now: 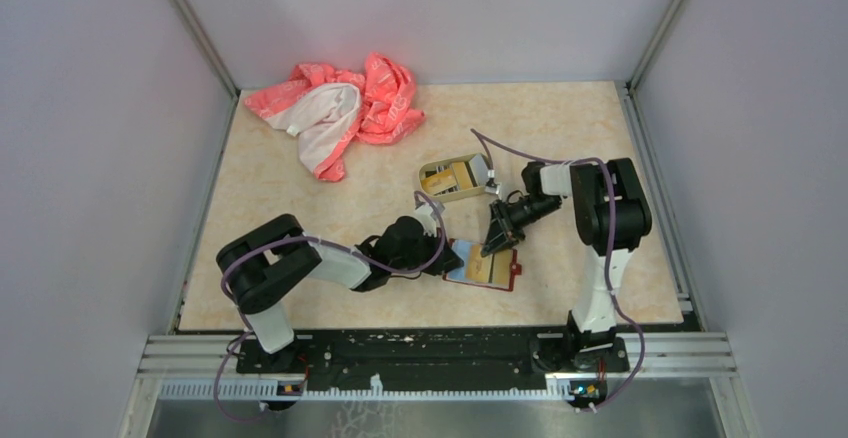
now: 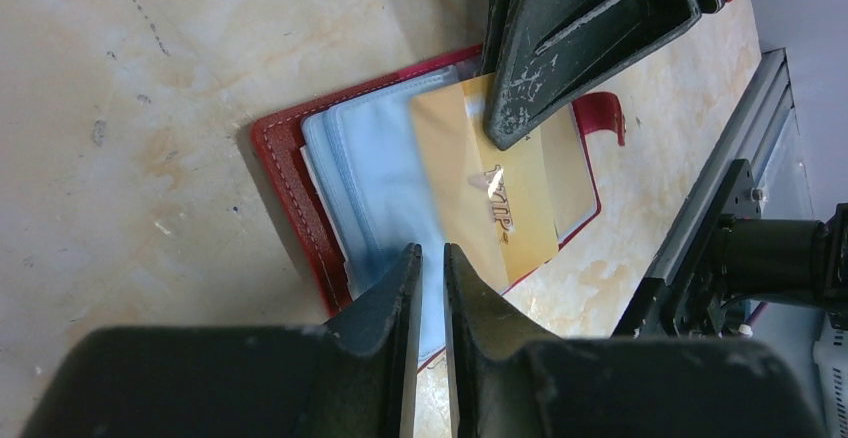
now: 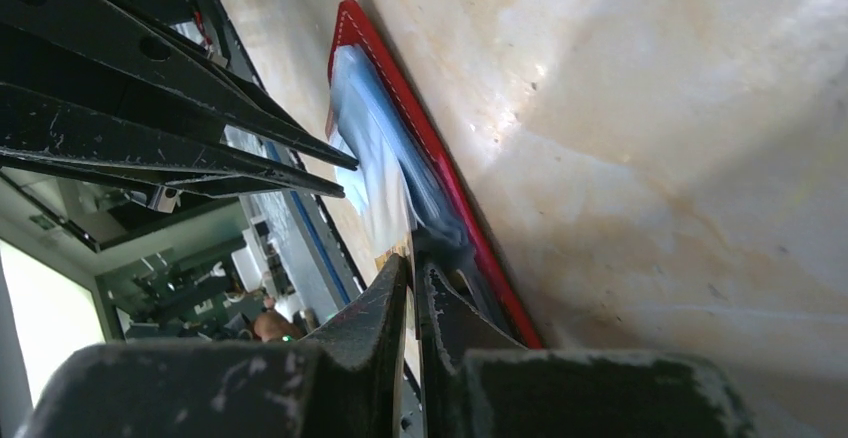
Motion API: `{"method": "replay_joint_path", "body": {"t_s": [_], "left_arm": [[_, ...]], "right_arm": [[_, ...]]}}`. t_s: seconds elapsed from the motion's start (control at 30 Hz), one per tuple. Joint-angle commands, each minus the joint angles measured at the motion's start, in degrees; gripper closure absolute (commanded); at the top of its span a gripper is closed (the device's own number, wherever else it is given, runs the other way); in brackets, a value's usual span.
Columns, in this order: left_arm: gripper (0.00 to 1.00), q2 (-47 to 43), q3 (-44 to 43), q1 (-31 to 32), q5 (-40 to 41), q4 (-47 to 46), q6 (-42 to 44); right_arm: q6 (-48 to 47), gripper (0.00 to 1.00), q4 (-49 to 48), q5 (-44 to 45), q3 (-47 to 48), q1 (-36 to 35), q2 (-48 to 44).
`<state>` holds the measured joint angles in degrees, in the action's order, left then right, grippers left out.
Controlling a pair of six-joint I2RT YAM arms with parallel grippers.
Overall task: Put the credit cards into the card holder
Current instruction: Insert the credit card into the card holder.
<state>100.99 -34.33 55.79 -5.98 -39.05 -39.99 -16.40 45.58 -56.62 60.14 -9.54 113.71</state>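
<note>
Gold card (image 2: 490, 208) lies on the open red card holder (image 2: 288, 173), lower centre of the overhead view. Your right gripper (image 2: 505, 128) clamps its upper end. Judge the slide lengthwise, toward your left gripper (image 2: 430, 263), nearly closed over the sleeves (image 2: 370, 178).

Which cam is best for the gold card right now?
Left wrist: the gold card fills mid-frame, VIP lettering legible, lying over the card holder pockets with the right end effector on its upper edge. Top external shows only a small tan patch; right wrist, a tan sliver at its fingertips.
</note>
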Motion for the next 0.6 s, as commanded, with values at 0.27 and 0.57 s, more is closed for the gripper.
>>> {"method": "replay_joint_path", "body": {"t_s": [0.27, 0.57], "left_arm": [[0.76, -0.4, -0.6, 0.3, -0.9, 2.5, 1.7], [0.68, -8.7, -2.9, 4.3, 0.6, 8.0, 1.6]], "right_arm": [[-1.7, 0.87, -2.6, -1.0, 2.3, -1.6, 0.9], [-1.7, 0.86, -2.6, -0.5, 2.2, -1.6, 1.1]]}}
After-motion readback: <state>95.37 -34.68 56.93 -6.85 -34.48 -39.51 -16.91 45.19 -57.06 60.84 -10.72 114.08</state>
